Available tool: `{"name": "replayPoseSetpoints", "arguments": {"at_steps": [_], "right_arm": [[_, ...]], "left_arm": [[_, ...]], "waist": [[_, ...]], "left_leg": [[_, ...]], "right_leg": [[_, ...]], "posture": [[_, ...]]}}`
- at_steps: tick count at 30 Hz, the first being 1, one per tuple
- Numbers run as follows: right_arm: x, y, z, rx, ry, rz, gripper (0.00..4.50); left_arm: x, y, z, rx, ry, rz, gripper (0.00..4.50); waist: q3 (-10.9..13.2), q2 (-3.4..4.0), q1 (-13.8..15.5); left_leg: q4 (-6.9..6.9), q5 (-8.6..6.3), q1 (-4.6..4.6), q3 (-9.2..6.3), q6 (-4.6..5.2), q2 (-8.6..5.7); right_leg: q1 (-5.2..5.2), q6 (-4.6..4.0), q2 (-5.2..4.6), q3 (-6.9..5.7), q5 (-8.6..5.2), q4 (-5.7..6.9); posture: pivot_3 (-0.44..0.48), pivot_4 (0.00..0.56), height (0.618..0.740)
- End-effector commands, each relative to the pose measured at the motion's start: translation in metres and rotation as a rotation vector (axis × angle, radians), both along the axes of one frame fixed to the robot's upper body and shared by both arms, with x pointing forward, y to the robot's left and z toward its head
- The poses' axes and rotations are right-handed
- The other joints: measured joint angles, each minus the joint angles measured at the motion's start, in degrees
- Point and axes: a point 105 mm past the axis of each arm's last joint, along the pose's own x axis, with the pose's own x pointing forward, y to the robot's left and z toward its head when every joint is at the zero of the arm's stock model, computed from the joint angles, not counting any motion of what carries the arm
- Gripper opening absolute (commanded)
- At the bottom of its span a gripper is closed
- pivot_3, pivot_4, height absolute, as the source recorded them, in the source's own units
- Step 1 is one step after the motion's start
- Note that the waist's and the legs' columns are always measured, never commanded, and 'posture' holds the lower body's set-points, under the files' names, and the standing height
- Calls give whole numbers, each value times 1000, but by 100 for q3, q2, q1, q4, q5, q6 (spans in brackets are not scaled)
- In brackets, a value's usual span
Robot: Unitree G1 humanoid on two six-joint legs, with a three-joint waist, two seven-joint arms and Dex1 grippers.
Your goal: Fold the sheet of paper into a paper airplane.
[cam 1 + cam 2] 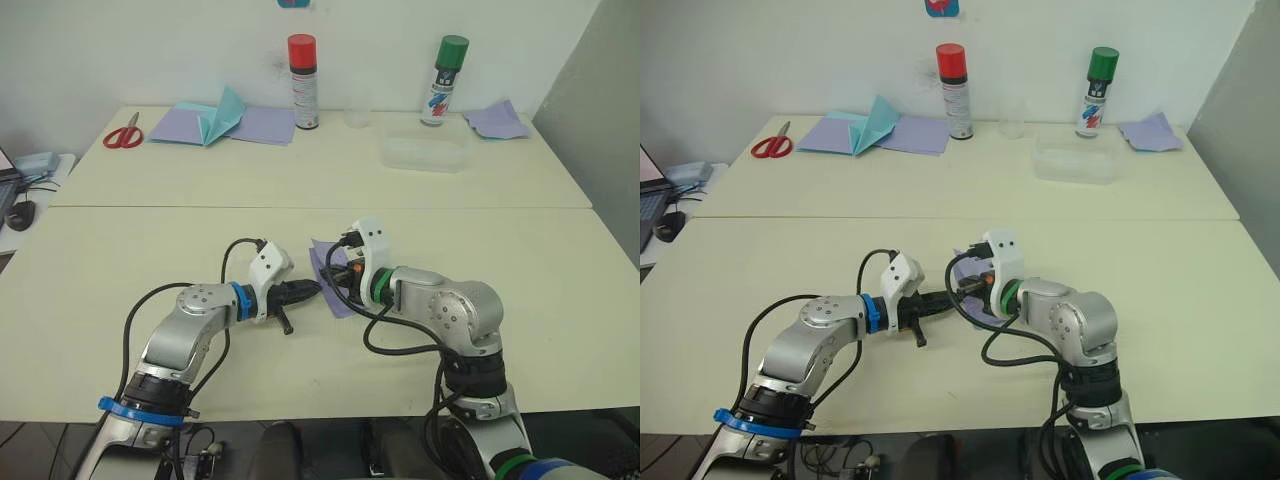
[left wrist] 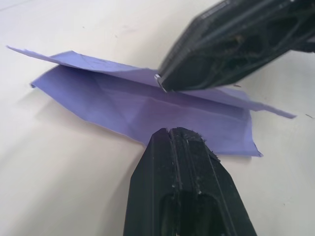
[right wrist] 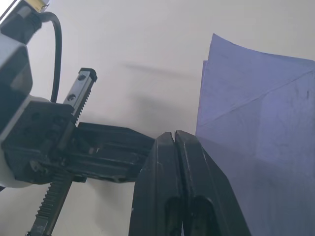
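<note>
Cream table [image 1: 120, 260], white wall behind.
Left gripper [image 1: 312, 289] and right gripper [image 3: 174, 140] both pressed together, tips meeting at the sheet of paper [image 2: 147, 105]; its far edge hidden behind the right wrist.

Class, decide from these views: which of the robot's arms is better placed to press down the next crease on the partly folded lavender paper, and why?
Probably the right. Its end effector, fingers shut, is already beside the partly folded lavender paper, by the raised flap. The left end effector, also shut, sits at the paper's near edge, better suited to steadying.
</note>
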Motion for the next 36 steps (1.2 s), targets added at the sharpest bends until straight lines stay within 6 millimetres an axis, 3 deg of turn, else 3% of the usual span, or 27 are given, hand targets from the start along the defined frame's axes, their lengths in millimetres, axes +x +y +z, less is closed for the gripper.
{"name": "replayPoseSetpoints", "arguments": {"at_steps": [1, 11, 18, 22, 31, 36], "right_arm": [[-1, 4, 15, -25, -106, 46, 37], [-9, 6, 34, -62, -253, 118, 37], [-8, -2, 28, -236, -434, 117, 37], [-10, -3, 26, -247, -465, 98, 921], [-17, 0, 18, -288, -484, 72, 4284], [-12, -5, 6, -361, -504, 35, 4452]], "left_arm": [[3, -5, 9, -29, -42, -6, 0], [15, -20, -6, -30, -47, 16, 0], [12, -28, -29, 14, 27, 16, 0], [7, -27, -34, 26, 56, 9, 0], [5, -21, -33, 24, 73, 18, 0], [6, -21, -30, 19, 74, 16, 0]], "waist": [[0, 0, 0], [-1, -1, 3], [-3, -3, 2], [-6, -5, 1], [-9, -7, 2], [-12, -10, 2]], "left_leg": [[0, 0, 0, 0, 0, -1], [3, 0, 0, -4, 0, -1], [8, 0, 1, -1, 0, -4], [8, 0, 5, -2, 0, -2], [13, 0, 6, -3, 0, 0], [13, 0, 6, -1, 0, 0]], "right_leg": [[0, 0, 0, 0, 0, 0], [2, 1, 10, -1, 0, 1], [5, 4, 10, 0, 2, 1], [7, 4, 11, 1, 2, 3], [9, 6, 12, 0, 3, 4], [9, 6, 12, 0, 3, 4]], "posture": [[0, 150, 740], [0, 150, 740], [0, 150, 740], [0, 150, 740], [0, 150, 740], [0, 150, 740]]}}
